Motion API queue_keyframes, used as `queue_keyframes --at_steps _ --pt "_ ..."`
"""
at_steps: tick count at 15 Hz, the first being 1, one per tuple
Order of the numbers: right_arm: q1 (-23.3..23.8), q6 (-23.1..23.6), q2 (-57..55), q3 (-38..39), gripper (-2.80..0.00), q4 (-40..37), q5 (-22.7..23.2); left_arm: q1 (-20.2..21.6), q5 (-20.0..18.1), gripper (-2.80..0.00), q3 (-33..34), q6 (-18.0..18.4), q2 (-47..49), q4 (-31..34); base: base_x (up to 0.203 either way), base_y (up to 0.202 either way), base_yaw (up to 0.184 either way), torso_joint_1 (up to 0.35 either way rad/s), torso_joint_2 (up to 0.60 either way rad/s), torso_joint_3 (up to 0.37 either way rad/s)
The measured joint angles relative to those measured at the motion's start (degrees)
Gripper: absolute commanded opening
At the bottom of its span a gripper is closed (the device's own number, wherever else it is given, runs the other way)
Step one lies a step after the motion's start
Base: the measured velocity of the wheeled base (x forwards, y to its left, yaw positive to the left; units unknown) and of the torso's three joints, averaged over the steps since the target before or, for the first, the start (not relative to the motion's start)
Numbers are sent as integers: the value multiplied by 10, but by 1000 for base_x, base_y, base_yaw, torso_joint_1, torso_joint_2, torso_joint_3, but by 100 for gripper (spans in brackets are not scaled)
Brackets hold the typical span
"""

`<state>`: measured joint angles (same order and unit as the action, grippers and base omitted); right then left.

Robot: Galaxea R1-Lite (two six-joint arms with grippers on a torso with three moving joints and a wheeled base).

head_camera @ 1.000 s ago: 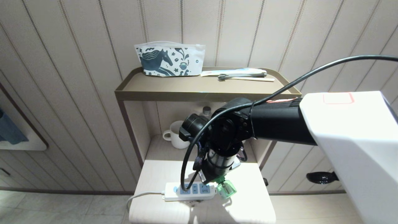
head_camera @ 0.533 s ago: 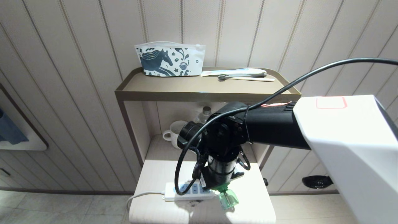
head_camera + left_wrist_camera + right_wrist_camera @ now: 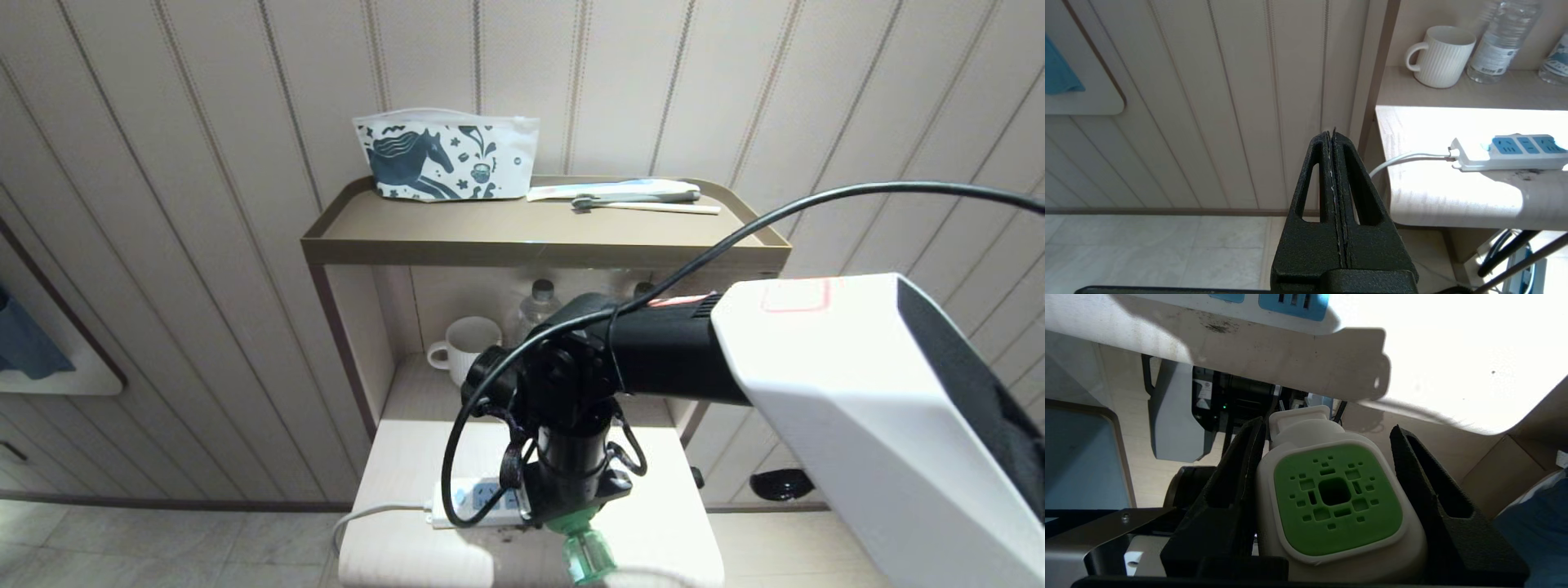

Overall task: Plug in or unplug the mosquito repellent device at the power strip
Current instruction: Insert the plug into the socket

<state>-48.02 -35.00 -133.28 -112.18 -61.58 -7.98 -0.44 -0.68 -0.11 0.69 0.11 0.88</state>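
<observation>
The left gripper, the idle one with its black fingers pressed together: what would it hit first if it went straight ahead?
Probably the panelled wall; the left gripper points beside the table, though depth is unclear.

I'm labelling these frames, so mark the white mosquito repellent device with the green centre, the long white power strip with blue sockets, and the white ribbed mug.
Mosquito repellent device (image 3: 1337, 500): right wrist view, on its green perforated face.
Power strip (image 3: 1515, 155): left wrist view, on its white side wall.
White ribbed mug (image 3: 1443, 61): left wrist view, on its ribbed body.

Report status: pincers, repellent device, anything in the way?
Right pincer shut on mosquito repellent device, clear of power strip. Left pincer shut, parked aside. Nothing blocking.
</observation>
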Motion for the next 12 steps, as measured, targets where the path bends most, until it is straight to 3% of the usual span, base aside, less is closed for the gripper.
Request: queue_keyframes --at_steps 8,12 --pt "4 -1 -18 -3 -280 46 -9 0 0 -280 0 0 0 0 0 0 0 0 0 0" --pt "8 -10 -27 -4 -280 48 -40 0 0 -280 0 0 0 0 0 0 0 0 0 0"
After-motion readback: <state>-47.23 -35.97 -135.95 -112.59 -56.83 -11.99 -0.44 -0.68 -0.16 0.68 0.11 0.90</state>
